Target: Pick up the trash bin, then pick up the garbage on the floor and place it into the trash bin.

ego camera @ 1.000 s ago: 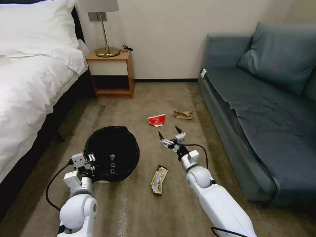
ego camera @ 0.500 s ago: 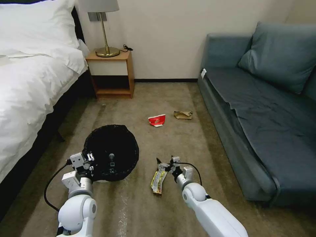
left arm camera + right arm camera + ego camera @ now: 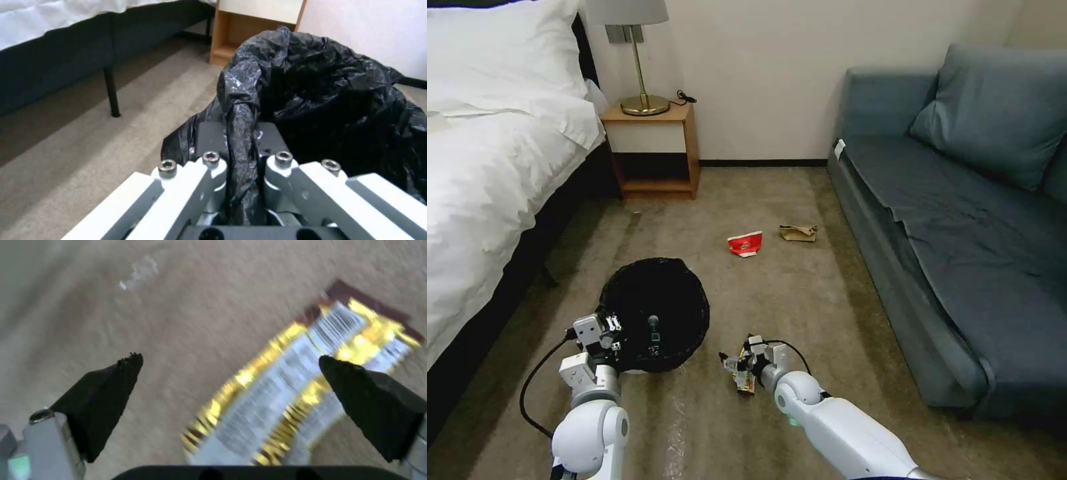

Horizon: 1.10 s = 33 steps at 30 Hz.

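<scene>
The trash bin [image 3: 654, 313] is gripped at its near rim by the left gripper [image 3: 606, 331], whose fingers are pressed together on a fold of the black bag [image 3: 242, 133]; the bin is held up off the carpet [image 3: 800, 293] beside the bed [image 3: 487, 173].

A miss is the likely risk here. The snack wrapper [image 3: 285, 393] lies flat and thin on the carpet, so it could be skated over or pushed aside if the fingertips are closed too high. It could also be caught by one corner only and dropped on the way to the bin.

The right gripper [image 3: 738, 361] is held low over the wrapper with its fingers spread wide. One fingertip [image 3: 356, 390] is placed over the wrapper's far half, the other over bare carpet beside it. Further off, the red-and-white cup [image 3: 745, 243] and the brown paper [image 3: 798, 232] are left lying near the sofa [image 3: 960, 220].
</scene>
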{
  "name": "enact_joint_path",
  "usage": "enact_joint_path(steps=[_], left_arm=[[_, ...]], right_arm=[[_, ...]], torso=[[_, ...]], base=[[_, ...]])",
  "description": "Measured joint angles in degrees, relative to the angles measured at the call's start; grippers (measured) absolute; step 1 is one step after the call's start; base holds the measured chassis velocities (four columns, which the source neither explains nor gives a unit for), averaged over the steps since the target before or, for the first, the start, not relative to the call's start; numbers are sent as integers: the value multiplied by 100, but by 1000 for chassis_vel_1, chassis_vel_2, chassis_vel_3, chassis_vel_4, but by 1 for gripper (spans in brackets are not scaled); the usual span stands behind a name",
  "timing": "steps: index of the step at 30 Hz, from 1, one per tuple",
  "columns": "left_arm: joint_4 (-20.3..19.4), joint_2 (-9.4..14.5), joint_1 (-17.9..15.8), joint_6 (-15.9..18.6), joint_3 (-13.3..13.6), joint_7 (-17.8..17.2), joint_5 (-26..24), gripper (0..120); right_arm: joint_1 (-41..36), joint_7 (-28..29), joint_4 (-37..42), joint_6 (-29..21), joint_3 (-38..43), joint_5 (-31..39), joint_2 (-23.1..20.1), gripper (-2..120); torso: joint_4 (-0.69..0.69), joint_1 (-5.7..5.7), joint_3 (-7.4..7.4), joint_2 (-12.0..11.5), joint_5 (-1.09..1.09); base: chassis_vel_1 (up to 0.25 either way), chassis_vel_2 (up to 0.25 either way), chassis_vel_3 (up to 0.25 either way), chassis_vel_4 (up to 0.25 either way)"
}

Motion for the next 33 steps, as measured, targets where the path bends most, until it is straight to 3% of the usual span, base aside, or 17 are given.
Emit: enact_joint_path(steps=[25,28,31,33], left_arm=[[-10,2,35,-25,16,-1,45,5],[-18,3,35,-26,12,-6,45,5],[-19,4,34,-26,13,-8,46,5],[-23,4,33,-26,16,-11,54,5]], right_arm=[[-176,-532,-846,393,324,-723,262,100],[-179,-656,-930,540,350,-815,264,89],[-182,-662,-938,566,355,-830,260,87],[-188,-661,-962,608,374,-841,264,74]], torso=[[0,0,0,0,0],[-1,0,0,0,-1],[-1,0,0,0,-2],[-1,0,-1,0,-2]], base=[[0,0,0,0],[0,0,0,0],[0,0,0,0],[0,0,0,0]])
